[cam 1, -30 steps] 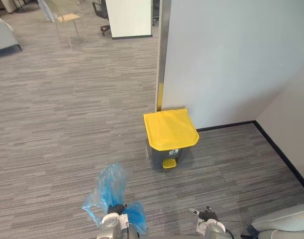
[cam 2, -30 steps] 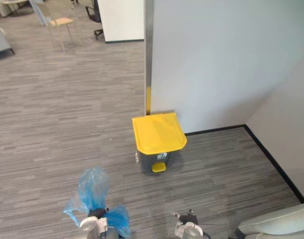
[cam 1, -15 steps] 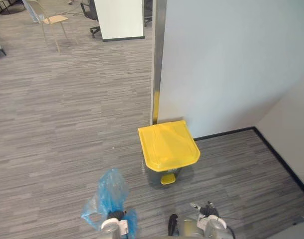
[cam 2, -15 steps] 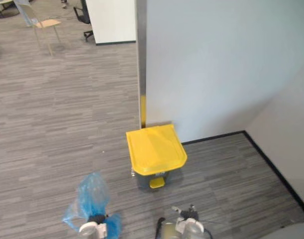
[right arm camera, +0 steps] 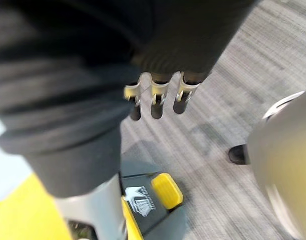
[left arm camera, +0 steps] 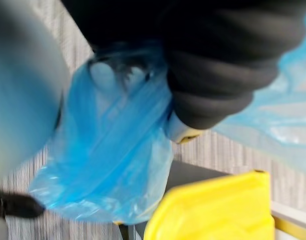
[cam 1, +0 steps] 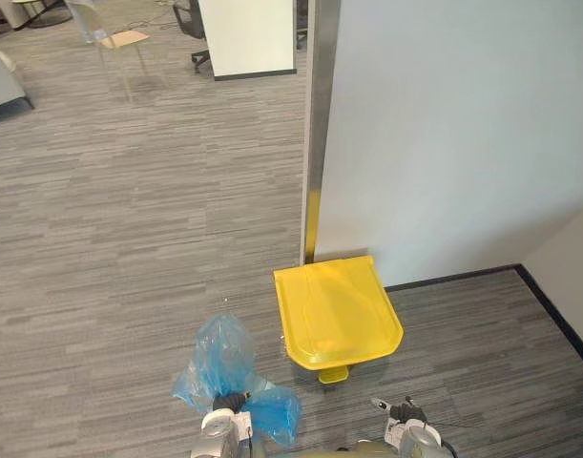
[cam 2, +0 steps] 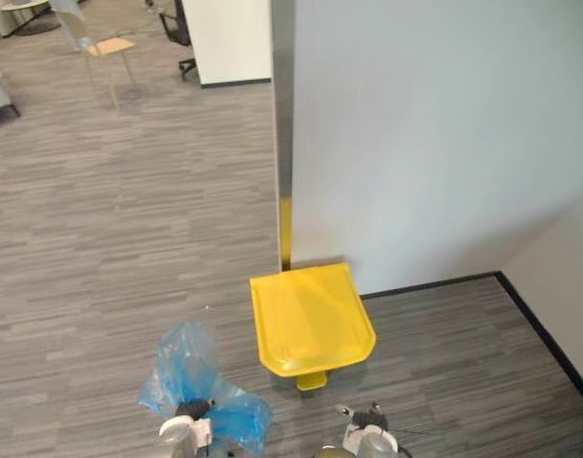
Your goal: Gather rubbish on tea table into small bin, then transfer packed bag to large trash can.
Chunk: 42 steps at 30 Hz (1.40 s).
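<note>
Two hands are showing at the near edge: one left hand (cam 1: pixel 229 401) and one right hand (cam 1: pixel 406 413). One blue plastic bag (cam 1: pixel 236 367) is bulging there. One pedal bin (right arm camera: pixel 158 219) is standing by the wall, carrying one yellow lid (cam 1: pixel 337 310) and one yellow pedal (cam 1: pixel 333 375). Two chairs are standing far off: one wooden chair (cam 1: pixel 119 40) and one black office chair (cam 1: pixel 189 17). One white board (cam 1: pixel 245 36) is standing beside them.

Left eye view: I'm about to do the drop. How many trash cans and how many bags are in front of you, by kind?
Trash can, yellow lid shut: 1
Blue bag, bunched in the left hand: 1
Total: 2
</note>
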Tool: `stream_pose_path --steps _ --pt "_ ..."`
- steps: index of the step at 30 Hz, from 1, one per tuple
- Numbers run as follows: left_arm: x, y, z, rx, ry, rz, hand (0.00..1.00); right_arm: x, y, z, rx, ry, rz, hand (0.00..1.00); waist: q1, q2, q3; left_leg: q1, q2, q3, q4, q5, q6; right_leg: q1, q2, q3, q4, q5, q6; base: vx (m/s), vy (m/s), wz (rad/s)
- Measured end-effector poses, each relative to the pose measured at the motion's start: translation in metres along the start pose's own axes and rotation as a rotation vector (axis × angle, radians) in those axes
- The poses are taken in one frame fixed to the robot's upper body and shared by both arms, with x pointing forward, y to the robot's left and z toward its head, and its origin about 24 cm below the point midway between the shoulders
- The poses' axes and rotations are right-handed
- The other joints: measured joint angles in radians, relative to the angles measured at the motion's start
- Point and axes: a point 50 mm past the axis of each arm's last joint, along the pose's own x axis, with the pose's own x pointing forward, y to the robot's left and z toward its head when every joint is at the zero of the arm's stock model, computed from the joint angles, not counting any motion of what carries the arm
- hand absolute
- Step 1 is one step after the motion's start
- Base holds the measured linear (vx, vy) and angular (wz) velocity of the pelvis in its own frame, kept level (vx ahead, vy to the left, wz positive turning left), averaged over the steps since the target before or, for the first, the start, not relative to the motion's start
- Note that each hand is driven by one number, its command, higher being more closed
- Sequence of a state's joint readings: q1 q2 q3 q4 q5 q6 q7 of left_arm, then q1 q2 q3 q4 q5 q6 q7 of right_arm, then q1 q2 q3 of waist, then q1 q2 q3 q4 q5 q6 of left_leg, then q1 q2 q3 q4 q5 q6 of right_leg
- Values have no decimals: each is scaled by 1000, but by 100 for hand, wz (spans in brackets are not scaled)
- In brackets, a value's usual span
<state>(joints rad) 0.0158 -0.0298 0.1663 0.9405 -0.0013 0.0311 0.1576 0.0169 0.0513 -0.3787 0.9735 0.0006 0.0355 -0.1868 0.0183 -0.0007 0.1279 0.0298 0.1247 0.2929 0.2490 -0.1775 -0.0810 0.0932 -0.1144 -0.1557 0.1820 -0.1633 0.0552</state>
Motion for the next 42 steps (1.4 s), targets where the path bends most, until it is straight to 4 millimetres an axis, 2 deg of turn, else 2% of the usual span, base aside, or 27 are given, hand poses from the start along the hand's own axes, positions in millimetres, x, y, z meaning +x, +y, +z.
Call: stream_pose_path --steps 3,7,13,15,16,18,19,20,21,22,23,24,25,26,28,29,31,33,35,37,39,42 --pt "0 0 -5 13 20 -7 100 -2 3 -6 7 9 16 0 -4 -25 -16 21 -25 16 -44 8 14 3 -14 21 -32 27 12 50 152 -21" --pt "0 3 -8 18 26 0 100 -2 2 -6 6 8 15 0 -4 -19 -18 54 -33 24 -89 22 19 12 -13 28 -48 37 13 -4 39 -6" --pt "-1 4 -13 14 43 5 100 0 -3 -5 -13 7 6 0 -2 -12 -22 105 -52 42 -225 99 10 -4 -5 50 -61 40 12 -53 -24 -11" --pt "-1 5 -14 11 43 6 100 0 -1 -4 -42 12 19 0 0 -14 -21 118 -53 53 -247 107 13 -17 -5 59 -40 39 12 -69 -18 -31" --pt "-1 4 -13 10 38 4 100 0 -1 -4 -44 7 18 0 0 -21 -15 119 -56 52 -245 103 18 -31 -8 63 -11 38 14 -96 2 -25" --pt "0 -1 -6 0 24 -6 100 1 0 2 -41 -7 19 0 0 -17 15 127 -62 14 -241 69 36 -81 -24 53 133 23 38 -146 7 -19" --pt "1 -6 -3 -5 17 -18 100 2 1 5 -39 -18 21 0 0 -19 35 136 -69 -11 -231 59 50 -139 -35 47 275 23 42 -202 3 4" --pt "3 -8 1 7 15 -23 100 4 -4 13 -27 -38 9 0 -8 -17 54 122 -57 -57 -190 40 56 -248 -37 35 413 -5 35 -178 34 46" --pt "3 -9 3 21 9 -27 100 3 -2 8 -19 -21 8 0 -9 -23 63 120 -45 -91 -188 20 74 -289 -21 9 349 -11 25 -57 75 62" --pt "4 -6 5 22 5 -21 100 2 -1 7 -12 -17 9 0 -11 -42 63 113 -68 -111 -185 7 84 -300 -27 -2 301 -7 22 97 115 74" --pt "6 -9 16 21 -29 -25 100 1 -2 2 -5 -10 4 0 -12 -82 78 39 -97 -92 81 -39 107 -302 -65 -35 147 -33 51 185 110 66" --pt "5 -17 23 21 -49 -45 100 4 -8 11 24 -36 -11 0 -13 -67 109 40 -79 -99 159 -164 101 -295 -53 -50 116 47 71 194 87 53" --pt "5 -18 21 25 -44 -52 100 4 -7 15 32 -44 -14 0 -9 -57 133 50 -77 -105 190 -184 110 -288 -66 -47 144 75 63 120 32 34" --pt "5 -21 22 29 -51 -58 100 4 -8 18 28 -58 -17 0 -11 -44 133 42 -59 -114 224 -206 104 -294 -59 -54 159 80 49 105 -32 7" --pt "5 -19 22 31 -53 -52 100 4 -6 18 30 -56 -12 0 -5 -37 136 36 -41 -133 257 -242 74 -298 -35 -49 148 93 23 121 -116 17" --pt "5 -18 21 31 -50 -50 100 4 -5 19 35 -57 -11 0 -6 -34 136 37 -26 -152 271 -264 51 -280 -22 -54 162 119 -3 145 -195 43" --pt "5 -17 20 31 -48 -48 100 3 -7 15 34 -47 -16 0 -6 -35 125 43 -2 -191 273 -282 22 -270 3 -66 189 119 -5 209 -220 53" --pt "4 -17 19 30 -48 -48 100 3 -8 12 34 -36 -21 0 13 -15 112 68 27 -218 233 -281 2 -261 39 -80 206 86 -47 280 -170 29" --pt "4 -16 18 28 -44 -45 100 3 -13 9 24 -31 -32 0 25 -5 97 91 42 -223 199 -267 -22 -272 49 -91 261 42 -67 265 -97 7" --pt "4 -13 15 14 -35 -34 100 2 -14 8 13 -32 -35 0 27 2 93 110 55 -226 206 -267 -23 -269 49 -105 306 9 -84 272 -89 3" --pt "3 -14 13 12 -24 -34 100 3 -15 9 -14 -36 -38 0 30 20 76 93 76 -224 230 -266 -22 -268 67 -110 297 5 -89 281 -55 -6" --pt "3 -17 14 11 -29 -43 100 3 -15 10 -25 -41 -35 0 29 20 75 94 74 -219 222 -263 -27 -268 66 -109 292 5 -88 110 24 1"
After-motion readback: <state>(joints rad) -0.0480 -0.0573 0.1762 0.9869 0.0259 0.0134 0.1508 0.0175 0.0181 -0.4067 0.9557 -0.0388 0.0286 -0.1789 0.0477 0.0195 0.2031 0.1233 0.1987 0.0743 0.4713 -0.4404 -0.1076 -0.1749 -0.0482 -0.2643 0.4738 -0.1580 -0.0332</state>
